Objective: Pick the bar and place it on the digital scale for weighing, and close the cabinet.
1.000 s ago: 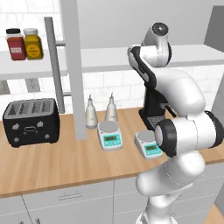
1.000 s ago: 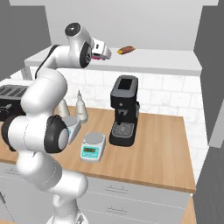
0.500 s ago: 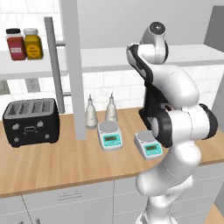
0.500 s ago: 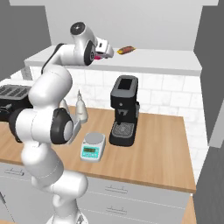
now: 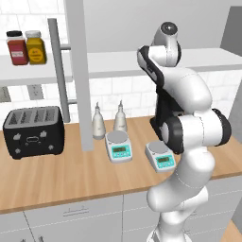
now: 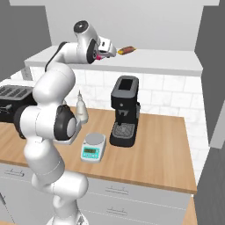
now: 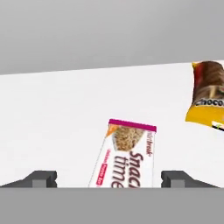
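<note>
The bar (image 7: 127, 154), in a whitish wrapper with magenta trim, lies flat on the white shelf (image 7: 57, 113) of the cabinet. My gripper (image 7: 109, 179) is open and straddles the bar's near end, one fingertip (image 7: 43, 178) on each side with a gap to the wrapper. In the right base view the gripper (image 6: 109, 48) reaches onto the shelf (image 6: 167, 61) high above the counter. The grey cabinet door (image 5: 78, 71) stands open, its bar handle (image 5: 56, 71) facing me. Two digital scales (image 5: 118, 145) (image 5: 159, 155) sit on the wooden counter, and one scale (image 6: 93, 147) shows beside the coffee machine.
An orange-brown wrapped snack (image 7: 208, 96) (image 6: 127, 50) lies on the shelf just beyond the bar. A black coffee machine (image 6: 125, 110), a black toaster (image 5: 33, 130) and two bottles (image 5: 108, 122) stand on the counter (image 5: 56, 175). Two jars (image 5: 26, 47) sit on the left shelf.
The arm has stretched a little further up and over the shelf, bringing the hand closer to the bar. Nothing else on the shelf or counter has moved.
</note>
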{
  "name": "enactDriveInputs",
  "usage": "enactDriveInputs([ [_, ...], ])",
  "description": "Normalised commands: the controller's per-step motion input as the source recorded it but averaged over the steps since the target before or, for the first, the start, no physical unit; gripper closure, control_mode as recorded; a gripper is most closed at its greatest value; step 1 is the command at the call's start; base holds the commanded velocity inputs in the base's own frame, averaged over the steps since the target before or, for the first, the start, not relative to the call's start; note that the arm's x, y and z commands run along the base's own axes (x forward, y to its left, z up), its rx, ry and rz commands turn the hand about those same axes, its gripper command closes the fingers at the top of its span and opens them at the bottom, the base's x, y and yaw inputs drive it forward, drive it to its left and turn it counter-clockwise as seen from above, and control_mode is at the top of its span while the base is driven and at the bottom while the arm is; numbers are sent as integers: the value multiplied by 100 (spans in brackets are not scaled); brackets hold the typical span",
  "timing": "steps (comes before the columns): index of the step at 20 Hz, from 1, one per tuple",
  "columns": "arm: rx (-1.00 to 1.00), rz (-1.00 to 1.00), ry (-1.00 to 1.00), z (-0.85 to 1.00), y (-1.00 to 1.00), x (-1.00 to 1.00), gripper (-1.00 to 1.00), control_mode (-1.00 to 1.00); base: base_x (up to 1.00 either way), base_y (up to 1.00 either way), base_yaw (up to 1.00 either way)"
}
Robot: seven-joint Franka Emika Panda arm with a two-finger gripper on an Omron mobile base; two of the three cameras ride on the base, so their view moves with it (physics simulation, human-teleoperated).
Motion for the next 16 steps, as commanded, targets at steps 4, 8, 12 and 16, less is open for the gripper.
enactDriveInputs([
  [4, 0, 0, 6, -87, 0, 12, 100, -100, 0, 0, 0],
  [8, 0, 0, 2, -80, 0, 2, 100, -100, 0, 0, 0],
  [12, 0, 0, 0, -72, -1, 2, 100, -100, 0, 0, 0],
  [16, 0, 0, -8, -65, 0, 0, 100, -100, 0, 0, 0],
])
